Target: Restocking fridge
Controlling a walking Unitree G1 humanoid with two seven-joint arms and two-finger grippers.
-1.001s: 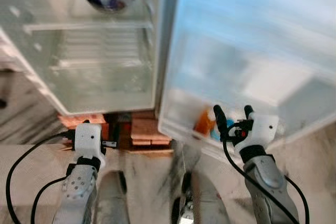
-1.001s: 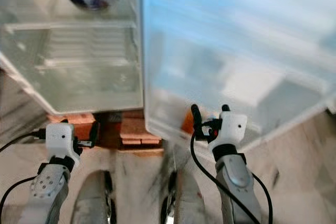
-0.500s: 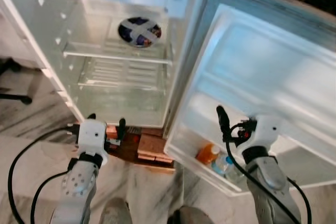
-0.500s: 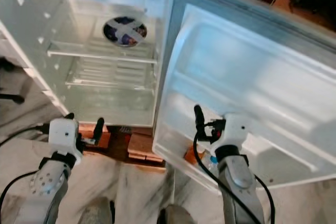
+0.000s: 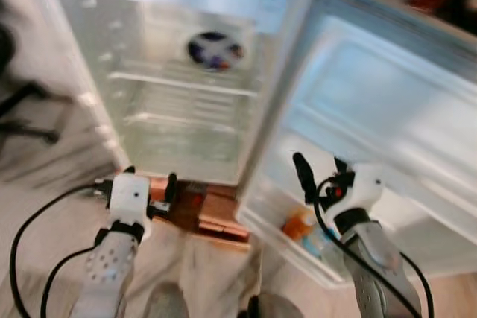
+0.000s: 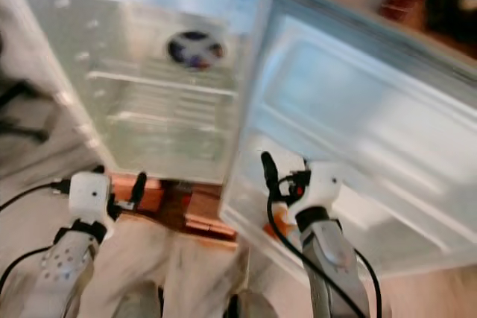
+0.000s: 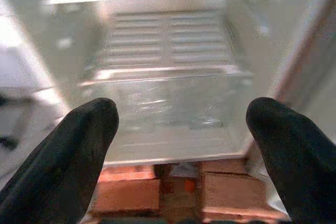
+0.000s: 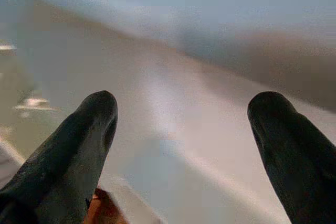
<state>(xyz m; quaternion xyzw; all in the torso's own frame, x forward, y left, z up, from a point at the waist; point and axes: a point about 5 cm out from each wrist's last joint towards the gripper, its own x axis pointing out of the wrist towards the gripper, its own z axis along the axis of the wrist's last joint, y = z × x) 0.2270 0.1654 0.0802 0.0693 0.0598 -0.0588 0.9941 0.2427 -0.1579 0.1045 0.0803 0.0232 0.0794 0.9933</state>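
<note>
Standing before open fridge (image 5: pixel 186 109), both pincers empty, fingers spread: left pincer (image 5: pixel 149 184) low by fridge base, right pincer (image 5: pixel 317 169) at door shelf (image 5: pixel 283 232). Orange bottle (image 5: pixel 298 225) in that shelf, likely light, slick plastic; grip mid-body.

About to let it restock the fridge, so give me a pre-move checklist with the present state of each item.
1. Fridge door swung open: ok.
2. Left gripper open, nothing between its fingers: ok.
3. Right gripper open, nothing held: ok.
4. Item in hand for stocking: not ok, both grippers hold nothing.
5. Bare space on the shelf beside the bowl: ok.
6. Room in the door bin beside the orange bottle: cannot tell, blurred.
</note>
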